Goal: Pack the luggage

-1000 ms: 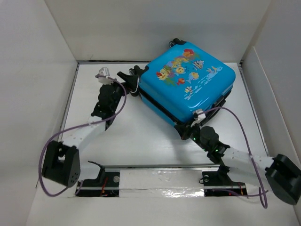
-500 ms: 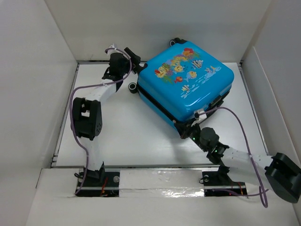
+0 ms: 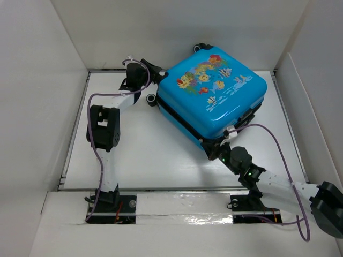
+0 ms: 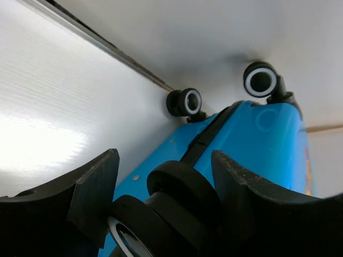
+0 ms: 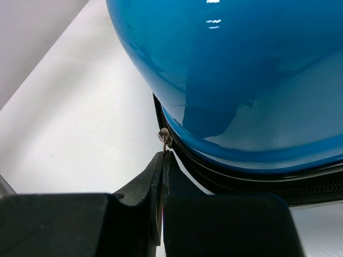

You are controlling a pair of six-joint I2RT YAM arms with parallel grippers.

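Note:
The luggage (image 3: 211, 93), a bright-blue hard-shell suitcase with a fish print, lies closed at the back right of the table. My left gripper (image 3: 154, 75) is at its back-left corner. In the left wrist view its fingers (image 4: 94, 184) press on both sides of a black double wheel (image 4: 179, 201). My right gripper (image 3: 222, 151) is at the near corner, shut on the small metal zipper pull (image 5: 164, 137) of the black zipper trim (image 5: 225, 179), just under the blue shell (image 5: 241, 69).
White walls (image 3: 43, 80) box in the table on the left, back and right. Two more black-and-white wheels (image 4: 185, 101) stick out by the back wall. Purple cables (image 3: 273, 142) loop from both arms. A taped rail (image 3: 177, 206) runs along the near edge.
My left arm has lowered and swung to the luggage's back-left corner, and its jaws have narrowed onto the wheel. The right gripper has stayed shut at the near corner.

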